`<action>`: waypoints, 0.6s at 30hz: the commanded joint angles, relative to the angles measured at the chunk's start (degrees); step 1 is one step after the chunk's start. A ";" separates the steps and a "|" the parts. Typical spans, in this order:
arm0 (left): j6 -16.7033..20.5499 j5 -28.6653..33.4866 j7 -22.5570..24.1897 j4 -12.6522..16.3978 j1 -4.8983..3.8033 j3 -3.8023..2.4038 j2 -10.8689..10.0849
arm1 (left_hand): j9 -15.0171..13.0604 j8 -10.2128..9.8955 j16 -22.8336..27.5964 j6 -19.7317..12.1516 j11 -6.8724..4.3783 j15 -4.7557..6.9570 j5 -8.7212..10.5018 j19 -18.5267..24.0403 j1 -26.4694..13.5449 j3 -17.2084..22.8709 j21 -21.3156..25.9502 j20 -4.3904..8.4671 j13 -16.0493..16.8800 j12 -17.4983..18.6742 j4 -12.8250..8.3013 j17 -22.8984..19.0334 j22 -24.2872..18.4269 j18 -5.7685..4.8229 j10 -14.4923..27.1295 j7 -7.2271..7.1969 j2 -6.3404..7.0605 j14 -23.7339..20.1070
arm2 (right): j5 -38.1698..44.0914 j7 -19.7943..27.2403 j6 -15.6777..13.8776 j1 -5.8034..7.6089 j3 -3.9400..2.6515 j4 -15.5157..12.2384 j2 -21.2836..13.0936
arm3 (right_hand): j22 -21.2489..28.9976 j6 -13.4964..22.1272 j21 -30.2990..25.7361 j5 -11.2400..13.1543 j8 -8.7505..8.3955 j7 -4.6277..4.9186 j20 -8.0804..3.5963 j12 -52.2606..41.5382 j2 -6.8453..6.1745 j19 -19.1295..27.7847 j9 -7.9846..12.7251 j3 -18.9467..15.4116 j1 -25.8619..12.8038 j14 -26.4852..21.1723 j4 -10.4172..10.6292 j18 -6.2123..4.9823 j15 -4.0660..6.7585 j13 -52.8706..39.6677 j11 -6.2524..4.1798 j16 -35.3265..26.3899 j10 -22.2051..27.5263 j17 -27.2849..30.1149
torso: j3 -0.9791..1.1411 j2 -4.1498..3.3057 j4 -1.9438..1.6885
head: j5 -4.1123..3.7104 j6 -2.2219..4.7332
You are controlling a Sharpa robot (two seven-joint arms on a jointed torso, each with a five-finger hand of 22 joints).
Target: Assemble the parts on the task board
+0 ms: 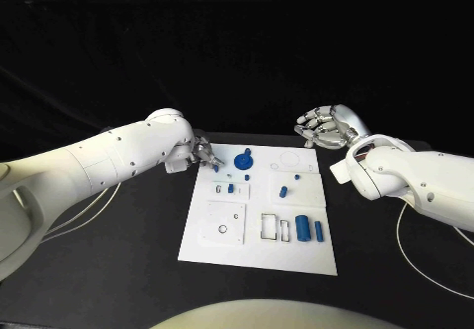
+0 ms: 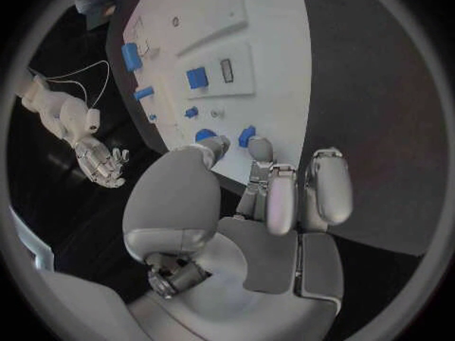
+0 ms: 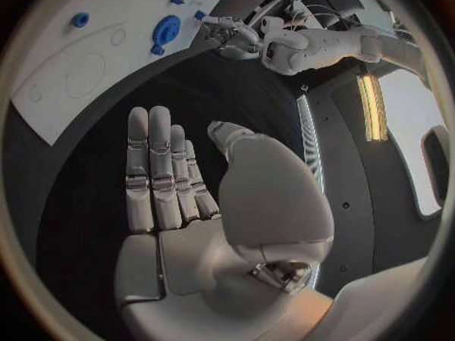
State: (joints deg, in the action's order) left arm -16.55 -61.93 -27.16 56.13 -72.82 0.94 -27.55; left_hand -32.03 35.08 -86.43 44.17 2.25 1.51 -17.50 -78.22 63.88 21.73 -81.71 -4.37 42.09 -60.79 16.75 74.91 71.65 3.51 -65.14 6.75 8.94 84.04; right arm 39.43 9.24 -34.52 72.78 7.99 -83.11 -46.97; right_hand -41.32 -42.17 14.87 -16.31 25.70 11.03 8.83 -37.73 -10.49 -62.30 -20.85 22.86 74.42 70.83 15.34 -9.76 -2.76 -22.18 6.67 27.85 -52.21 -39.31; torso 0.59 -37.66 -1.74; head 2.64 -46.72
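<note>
Looking down at the task board, I see it lying in the middle of the black table, long side running away from me. Near its far edge sits a round blue part with a handle; just beside it is an engraved circle outline. A small blue peg stands on the raised square panel toward the board's right edge, and one tiny blue piece sits on the smaller panel to its left. Toward the near right corner, a blue cylinder and a slimmer blue bar lie side by side next to two rectangular slots.

My left hand hovers at the board's far left corner, close to the round part; fingers curled inward, nothing in them that I can make out. My right hand is raised beyond the board's far right corner, well apart from it, fingers extended and released, holding nothing.
</note>
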 commanded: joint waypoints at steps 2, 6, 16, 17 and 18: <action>-0.43 0.50 0.38 -0.17 0.08 -0.02 0.29 | 0.15 -0.34 -0.27 0.49 -0.04 -0.04 -0.09 -0.34 0.48 0.09 -0.20 -0.05 0.05 -0.37 -0.19 8.71 0.09 0.59 -0.42 0.00 -0.50 4.19 | 0.12 0.41 0.64 -0.03 -0.01 0.03 0.09 | 0.08 0.38 -0.35 -0.08 0.19 0.32 0.05 -0.09 0.05 -0.33 0.08 -0.36 -0.18 0.30 -0.06 -0.63 0.01 0.07 0.22 -0.34 0.16 -0.08 | 0.01 0.05 -0.01 | -0.06 -0.14; -0.17 0.56 0.39 -0.38 0.12 -0.02 0.40 | 0.40 -0.44 -0.28 0.66 -0.06 -0.02 -0.11 -0.34 1.17 0.22 -0.21 -0.03 -0.05 -0.37 -0.25 8.71 0.10 0.59 -0.41 -0.02 -0.83 4.19 | 0.12 0.41 0.64 -0.03 -0.01 0.01 0.06 | 0.08 0.38 -0.35 -0.08 0.19 0.32 0.05 -0.09 0.05 -0.33 0.08 -0.36 -0.18 0.30 -0.06 -0.63 0.01 0.07 0.22 -0.34 0.16 -0.08 | 0.01 0.06 -0.04 | -0.17 -0.16; 0.73 0.65 0.81 -0.78 0.16 -0.01 0.57 | 1.47 -0.63 -0.39 1.05 -0.30 0.19 -0.05 -0.43 7.02 2.58 -0.32 0.08 -0.28 -0.52 -1.38 8.86 0.38 0.55 -0.42 -0.22 -3.26 4.24 | 0.12 0.40 0.76 -0.03 -0.01 0.06 0.09 | 0.18 0.39 -0.42 -0.21 0.27 0.31 0.05 -0.13 0.15 -0.39 0.09 -0.37 -0.19 0.37 -0.05 -0.63 0.02 0.15 0.21 -0.46 0.14 -0.16 | 0.03 0.10 -0.02 | -0.12 -0.35; 0.70 0.66 0.84 -0.80 0.16 -0.01 0.58 | 1.53 -0.61 -0.44 1.05 -0.30 0.19 0.05 -0.44 7.40 2.77 -0.33 0.08 -0.25 -0.56 -1.47 8.95 0.41 0.54 -0.46 -0.22 -3.35 4.26 | 0.12 0.40 0.77 -0.03 -0.01 0.06 0.10 | 0.19 0.39 -0.42 -0.22 0.27 0.31 0.05 -0.14 0.16 -0.40 0.09 -0.36 -0.19 0.37 -0.05 -0.63 0.02 0.16 0.21 -0.46 0.14 -0.16 | 0.02 0.10 -0.02 | -0.15 -0.36; 0.64 0.67 0.88 -0.84 0.16 -0.01 0.61 | 1.54 -0.61 -0.45 1.05 -0.30 0.19 0.11 -0.46 7.52 2.82 -0.34 0.08 -0.22 -0.59 -1.51 8.98 0.44 0.54 -0.48 -0.22 -3.37 4.27 | 0.12 0.39 0.78 -0.03 -0.01 0.07 0.10 | 0.19 0.39 -0.42 -0.22 0.27 0.31 0.05 -0.14 0.17 -0.40 0.09 -0.36 -0.18 0.38 -0.06 -0.63 0.02 0.16 0.21 -0.47 0.14 -0.17 | 0.02 0.10 -0.02 | -0.15 -0.36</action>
State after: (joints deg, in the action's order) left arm -16.20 -61.66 -27.00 55.34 -72.67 0.94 -27.14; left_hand -30.55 34.79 -86.71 44.79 2.04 1.51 -17.50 -78.32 71.02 24.25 -81.71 -4.42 41.85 -61.02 15.20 74.91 72.05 3.51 -65.34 6.55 5.57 84.04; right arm 39.43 9.26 -34.50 72.78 7.99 -83.06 -46.93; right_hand -41.18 -42.18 14.63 -16.30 25.70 11.02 8.83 -37.73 -10.49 -62.30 -20.86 22.86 74.42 70.83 15.34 -9.76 -2.76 -22.06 6.67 27.51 -52.21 -39.43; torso 0.59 -37.57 -1.77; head 2.52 -47.05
